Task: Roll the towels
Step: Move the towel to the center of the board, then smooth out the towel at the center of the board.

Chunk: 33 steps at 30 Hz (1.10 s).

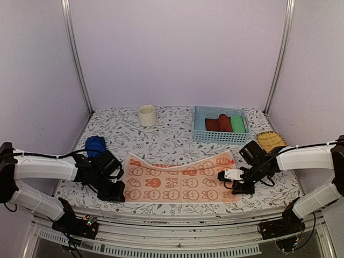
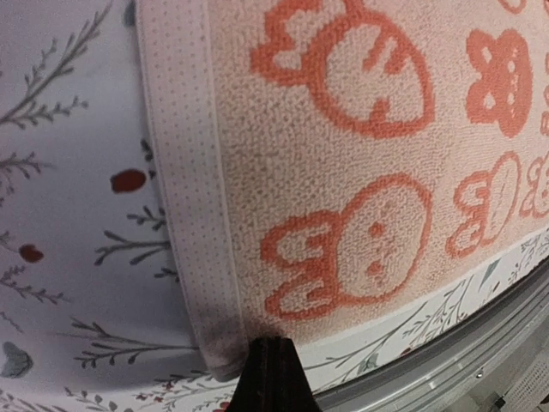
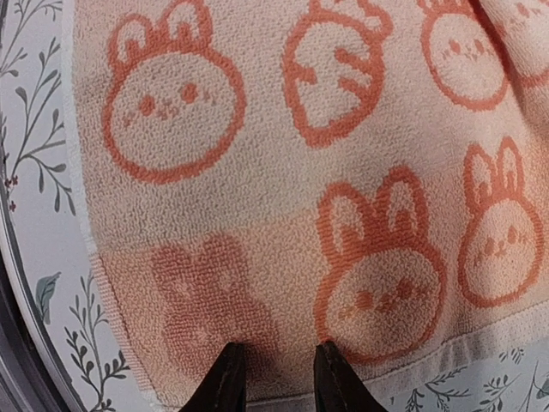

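Observation:
The orange-salmon towel (image 1: 180, 180) with orange rabbit and carrot shapes lies spread at the table's front middle, its far edge slightly rippled. The blue towel (image 1: 95, 145) sits crumpled at the left. My left gripper (image 1: 114, 189) is shut, its tips (image 2: 273, 360) touching the orange towel (image 2: 343, 172) at the near-left corner; I see no cloth between them. My right gripper (image 1: 230, 180) is open a little. In the right wrist view its two fingers (image 3: 225, 378) rest on a darker corner patch (image 3: 206, 309) of the towel (image 3: 343, 129), cloth lying flat in the gap.
A white cup (image 1: 147, 115) stands at the back. A blue basket (image 1: 220, 138) at the back right holds a red roll (image 1: 217, 123) and a green roll (image 1: 237, 123). A yellow woven dish (image 1: 270, 141) lies right of it. The metal front rail (image 2: 446, 352) runs just past the towel.

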### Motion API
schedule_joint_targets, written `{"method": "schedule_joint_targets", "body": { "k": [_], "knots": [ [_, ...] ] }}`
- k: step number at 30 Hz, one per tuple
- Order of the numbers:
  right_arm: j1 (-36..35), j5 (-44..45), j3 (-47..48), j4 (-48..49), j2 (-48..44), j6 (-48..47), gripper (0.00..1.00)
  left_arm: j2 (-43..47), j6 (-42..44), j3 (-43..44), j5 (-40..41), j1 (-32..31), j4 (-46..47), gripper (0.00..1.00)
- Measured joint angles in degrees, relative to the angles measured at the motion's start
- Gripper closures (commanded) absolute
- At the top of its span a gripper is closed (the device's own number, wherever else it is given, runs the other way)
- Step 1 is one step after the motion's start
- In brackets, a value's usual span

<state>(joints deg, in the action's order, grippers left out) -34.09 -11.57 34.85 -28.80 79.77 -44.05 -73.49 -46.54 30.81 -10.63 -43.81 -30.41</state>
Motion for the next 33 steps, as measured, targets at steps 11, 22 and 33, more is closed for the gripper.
{"method": "schedule_joint_targets", "body": {
  "k": [11,22,33],
  "knots": [
    [2.38,1.75,8.92,-15.23,-7.85,-2.95,0.56,5.55,3.34,12.57,1.75,-1.07,-12.31,0.43],
    [10.67,-6.51,26.08,-13.18,4.02,4.13,0.64,-2.01,16.79,18.14,5.42,4.76,1.95,0.01],
    [18.97,-6.67,26.47,-8.22,10.25,14.97,0.53,4.22,21.73,14.91,16.0,9.4,15.65,0.18]
  ]
}}
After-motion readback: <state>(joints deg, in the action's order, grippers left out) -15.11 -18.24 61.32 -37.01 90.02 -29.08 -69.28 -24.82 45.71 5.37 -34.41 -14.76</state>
